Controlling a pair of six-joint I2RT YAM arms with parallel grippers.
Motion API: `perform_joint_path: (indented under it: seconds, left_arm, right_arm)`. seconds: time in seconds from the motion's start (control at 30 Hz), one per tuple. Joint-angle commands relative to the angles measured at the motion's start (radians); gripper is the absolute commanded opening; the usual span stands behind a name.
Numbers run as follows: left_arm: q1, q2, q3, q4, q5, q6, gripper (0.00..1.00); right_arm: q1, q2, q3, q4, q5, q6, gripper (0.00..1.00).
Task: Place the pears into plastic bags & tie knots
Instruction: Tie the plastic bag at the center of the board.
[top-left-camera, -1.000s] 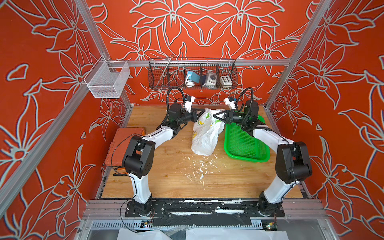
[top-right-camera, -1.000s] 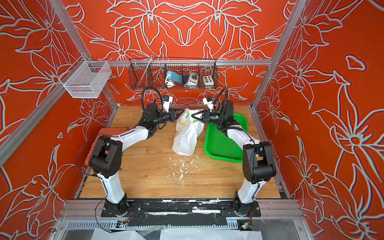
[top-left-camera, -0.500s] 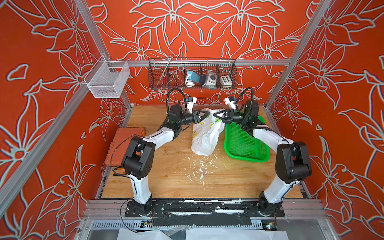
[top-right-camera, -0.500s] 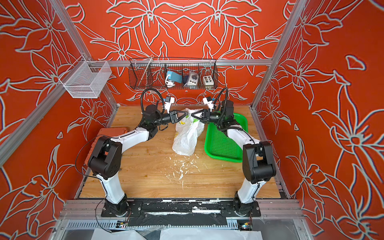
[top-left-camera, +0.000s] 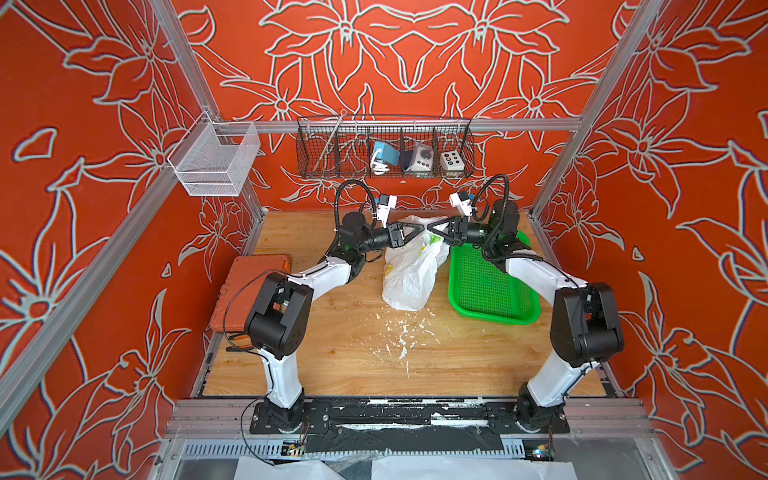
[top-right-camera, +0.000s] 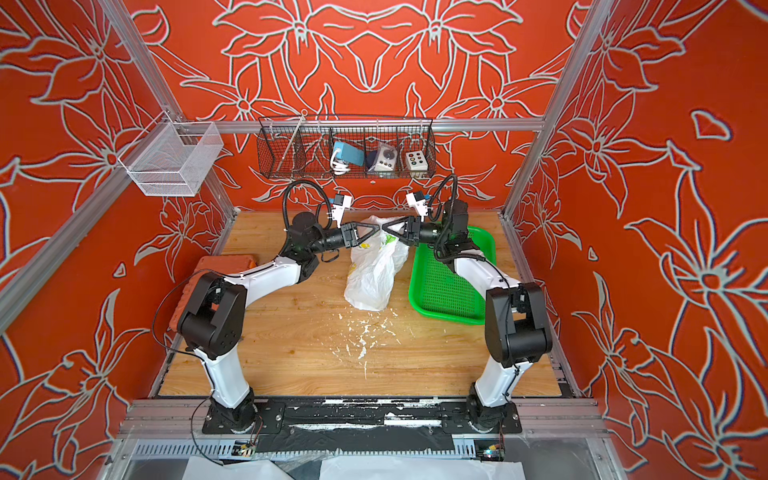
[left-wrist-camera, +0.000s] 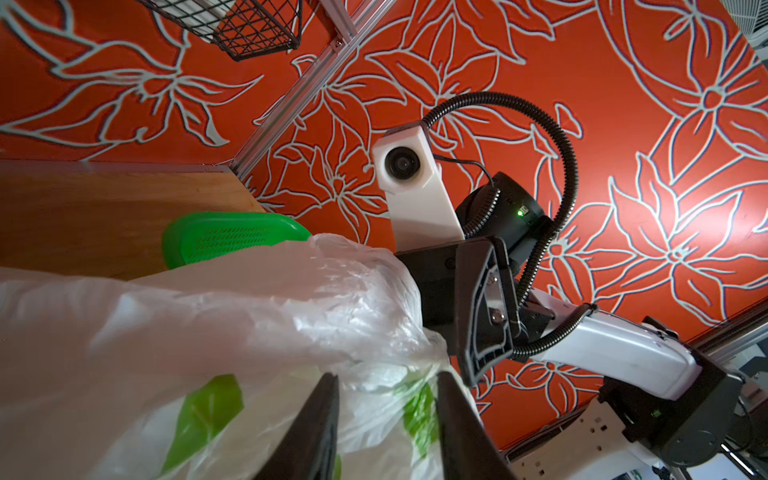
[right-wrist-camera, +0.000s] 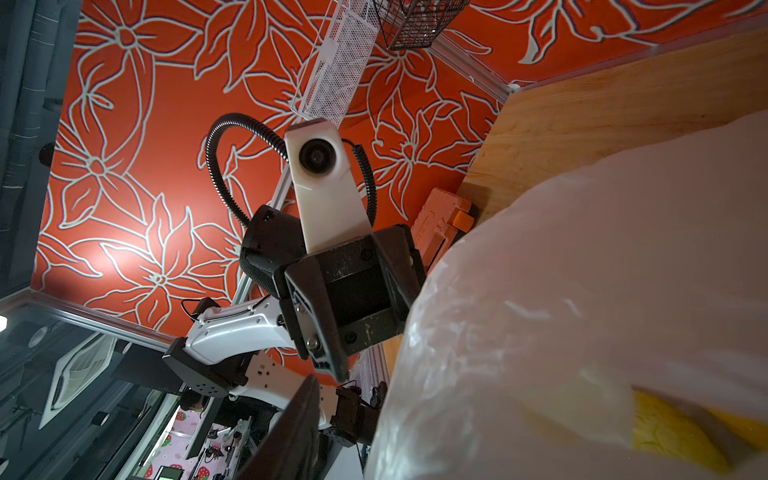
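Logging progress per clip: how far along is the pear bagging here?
Done: green mesh tray holds nothing; the carrier bag lies bulging beside it. In hand: left tool and right tool, both open, face each other at its top. Left: no knot visible, tying unconfirmed.

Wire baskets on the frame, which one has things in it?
The long black basket on the back rail; it holds small devices, while the white basket shows none.

My wooden surface (top-left-camera: 332, 357) is carrying four things. The white printed bag (top-left-camera: 409, 274) is lying mid-board, toward the back. The green mesh tray (top-left-camera: 490, 286) is sitting just beside it on the right; can't tell if they're touching. The orange case (top-left-camera: 245, 286) is lying at the left edge. White flecks (top-left-camera: 401, 336) are littering the wood in front of the bag.
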Motion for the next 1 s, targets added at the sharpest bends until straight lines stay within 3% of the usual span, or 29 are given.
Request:
perform_joint_path:
  seconds: [0.0,0.23,0.33,0.57,0.7,0.97]
  left_arm:
    - [-0.014,0.026,0.039,0.028,0.014,-0.008,0.4]
    - [-0.033,0.06,0.092,0.003,0.011,0.006,0.4]
    - [-0.034,0.065,0.083,0.023,0.01,-0.006,0.34]
    - [-0.034,0.05,0.035,0.066,-0.008,-0.02,0.0]
    - [-0.033,0.041,0.024,0.064,-0.013,-0.014,0.0]
    - [-0.033,0.017,-0.004,0.069,-0.042,0.0,0.0]
  right_arm:
    - [0.0,0.007,0.003,0.085,-0.027,0.042,0.44]
    - [0.002,0.013,0.007,0.098,-0.038,0.055,0.43]
    - [0.002,0.013,0.006,0.1,-0.043,0.059,0.43]
    - [0.001,0.007,-0.005,0.081,-0.038,0.042,0.44]
    - [0.0,-0.007,-0.009,0.034,-0.025,0.009,0.44]
    - [-0.017,-0.083,-0.02,-0.29,0.062,-0.211,0.45]
